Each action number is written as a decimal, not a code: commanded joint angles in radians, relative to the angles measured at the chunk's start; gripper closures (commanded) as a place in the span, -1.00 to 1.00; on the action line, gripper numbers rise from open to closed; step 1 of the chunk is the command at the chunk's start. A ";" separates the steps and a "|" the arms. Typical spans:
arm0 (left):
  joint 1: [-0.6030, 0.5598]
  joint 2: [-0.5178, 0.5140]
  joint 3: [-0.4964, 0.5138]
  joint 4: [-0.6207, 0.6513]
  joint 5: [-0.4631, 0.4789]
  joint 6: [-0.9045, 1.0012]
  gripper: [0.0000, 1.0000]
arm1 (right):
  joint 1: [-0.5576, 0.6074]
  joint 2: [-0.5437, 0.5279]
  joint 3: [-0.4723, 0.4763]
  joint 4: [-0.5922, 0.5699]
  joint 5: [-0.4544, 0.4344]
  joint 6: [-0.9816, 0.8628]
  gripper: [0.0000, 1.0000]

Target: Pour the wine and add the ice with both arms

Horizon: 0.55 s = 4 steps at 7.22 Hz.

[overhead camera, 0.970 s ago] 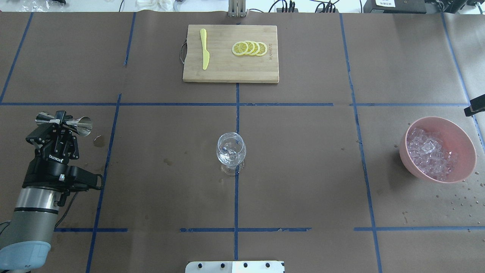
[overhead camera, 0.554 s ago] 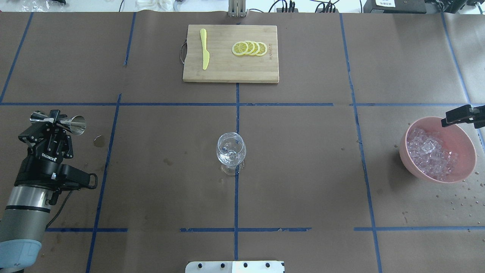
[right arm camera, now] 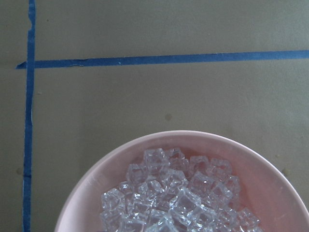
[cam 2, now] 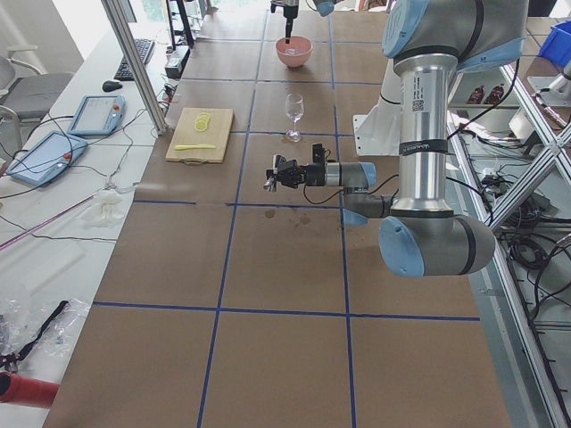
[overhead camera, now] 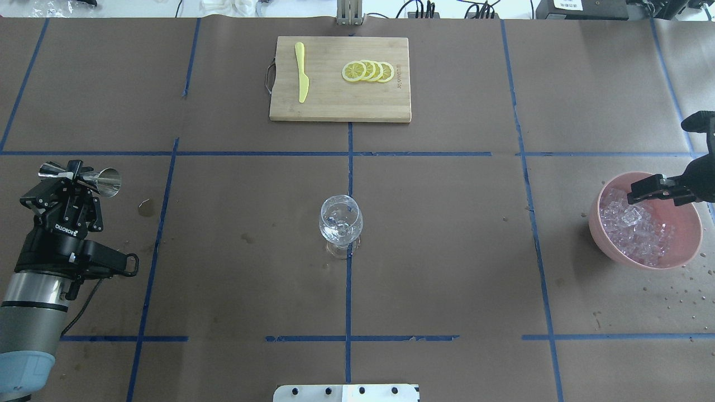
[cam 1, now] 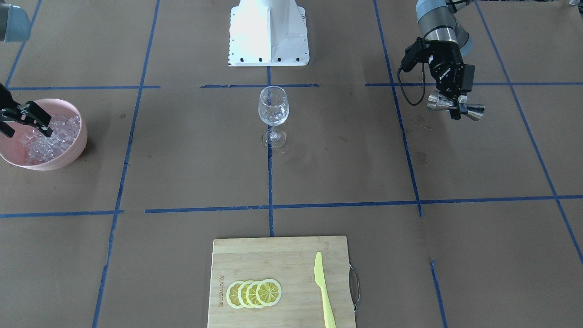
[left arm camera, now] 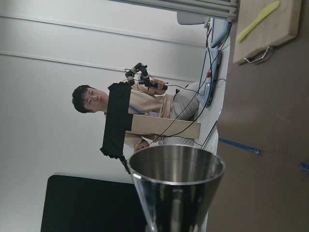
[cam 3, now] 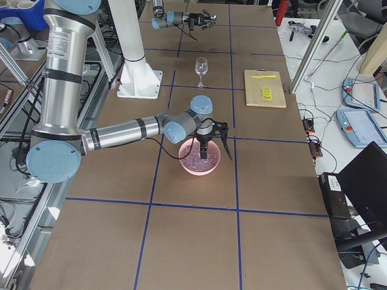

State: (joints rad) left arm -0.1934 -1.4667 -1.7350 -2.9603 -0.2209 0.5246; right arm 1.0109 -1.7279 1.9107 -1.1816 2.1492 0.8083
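Left jaws clamp the jigger (overhead camera: 108,182) sideways; right jaws hang spread over the ice (overhead camera: 637,230)

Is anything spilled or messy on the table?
Yes, a little. Small wet-looking drops lie beside the bowl, and a darker stain sits near the jigger that the left gripper holds sideways. Nothing looks broken.

Silver-grey left arm (overhead camera: 31,312), lower left: tubular, pale blue joint cap, thin black cable (overhead camera: 86,301) at wrist. Black two-finger left gripper (overhead camera: 77,176) carries white lettering. White base block (cam 1: 268,32), bottom centre: dark screw row.
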 commanded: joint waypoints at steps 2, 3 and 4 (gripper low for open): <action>-0.008 0.002 0.006 -0.006 -0.009 0.000 1.00 | -0.066 0.011 -0.019 0.003 -0.023 -0.003 -0.75; -0.008 0.000 0.006 -0.006 -0.009 0.000 1.00 | -0.074 0.011 -0.028 0.007 -0.025 -0.006 -0.69; -0.009 0.000 0.008 -0.008 -0.009 0.000 1.00 | -0.075 0.011 -0.032 0.007 -0.026 -0.009 -0.66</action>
State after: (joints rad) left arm -0.2009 -1.4659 -1.7288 -2.9668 -0.2297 0.5246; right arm 0.9420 -1.7174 1.8858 -1.1763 2.1251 0.8029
